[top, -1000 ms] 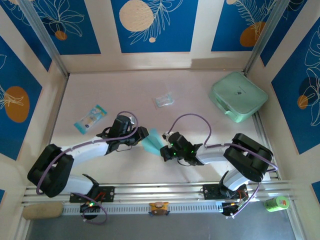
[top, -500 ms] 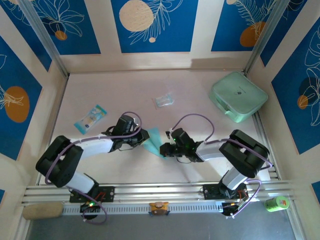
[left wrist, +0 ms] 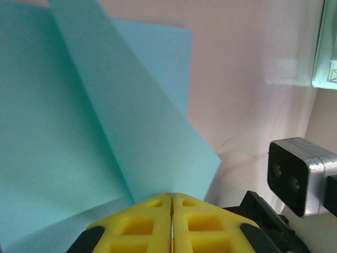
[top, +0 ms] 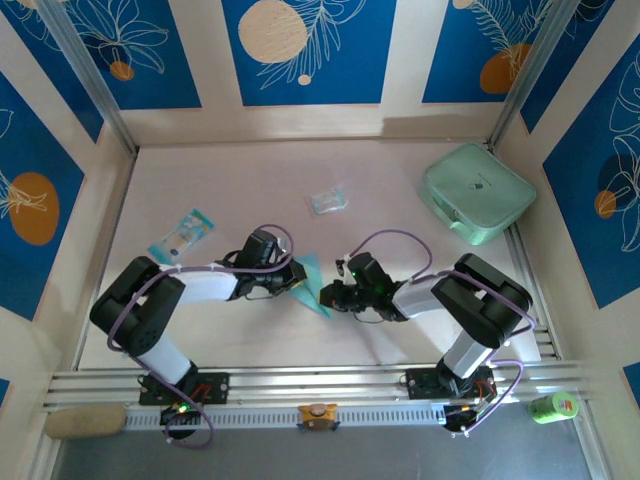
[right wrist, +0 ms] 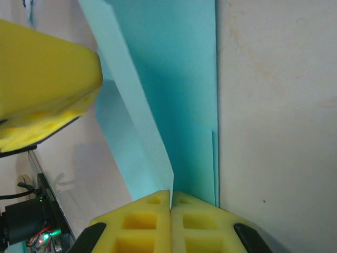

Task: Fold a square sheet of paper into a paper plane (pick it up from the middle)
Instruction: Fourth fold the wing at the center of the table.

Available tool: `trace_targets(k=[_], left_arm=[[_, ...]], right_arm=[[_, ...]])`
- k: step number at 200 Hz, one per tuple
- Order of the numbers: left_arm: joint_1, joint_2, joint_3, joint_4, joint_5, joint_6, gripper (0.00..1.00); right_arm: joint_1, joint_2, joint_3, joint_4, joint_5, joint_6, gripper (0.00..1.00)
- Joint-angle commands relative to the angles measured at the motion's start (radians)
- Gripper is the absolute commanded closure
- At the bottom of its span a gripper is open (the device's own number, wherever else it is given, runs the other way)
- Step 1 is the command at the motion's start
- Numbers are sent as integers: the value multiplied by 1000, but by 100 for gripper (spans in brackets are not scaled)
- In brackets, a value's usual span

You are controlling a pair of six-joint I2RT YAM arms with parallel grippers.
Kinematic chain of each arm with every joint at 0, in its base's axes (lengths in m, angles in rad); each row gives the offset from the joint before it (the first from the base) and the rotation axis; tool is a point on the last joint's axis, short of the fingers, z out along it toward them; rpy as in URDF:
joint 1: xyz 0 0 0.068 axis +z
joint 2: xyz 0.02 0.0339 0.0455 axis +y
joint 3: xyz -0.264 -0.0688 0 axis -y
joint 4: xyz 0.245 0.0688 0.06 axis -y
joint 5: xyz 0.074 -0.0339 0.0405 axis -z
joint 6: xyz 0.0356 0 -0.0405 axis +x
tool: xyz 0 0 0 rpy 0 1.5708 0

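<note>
Top external view first, for anything readable. The mint-green case (top: 477,192) at the far right of the desk (top: 220,180) has a small dark mark on its lid, too small for me to read. The blue-and-white printed packet (top: 182,236) on the left carries print I cannot resolve either. A clear crumpled wrapper (top: 328,200) lies farther back, near the middle. Off the desk at the near right corner sits a small green container (top: 553,406) with a red patch, its label illegible.

The desk is a pale pinkish-white surface. It is boxed in by cream walls with blue panels (top: 300,50) bearing white leaf outlines and orange or cream discs.

The square sheet of paper (top: 312,285), light blue and folded to a triangular outline, is in the near middle of the desk between the two arms. The left pincer (top: 297,281) meets it from the left, the right pincer (top: 327,295) from the right. I cannot tell whether the sheet touches the surface.

From above I cannot judge the grips, but the wrist cameras can. On the left wrist, the yellow pads (left wrist: 142,225) are pressed flat together with the paper passing behind them, its folded layers fanning away. A silver-faced camera block (left wrist: 295,176) on the other arm sits close by at the right. On the right wrist, the pads (right wrist: 197,224) are closed on the sheet at a crease. The other arm's yellow finger (right wrist: 42,95) is just beside the paper at upper left.
</note>
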Motion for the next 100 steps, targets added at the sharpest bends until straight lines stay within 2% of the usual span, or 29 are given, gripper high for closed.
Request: trace_targets(k=[1, 100], left_arm=[[-7, 9, 16, -20, -13, 4, 93], [-9, 62, -31, -44, -13, -22, 97]], right_arm=[[10, 39, -23, -42, -9, 34, 95], [49, -24, -11, -103, 64, 31, 93]])
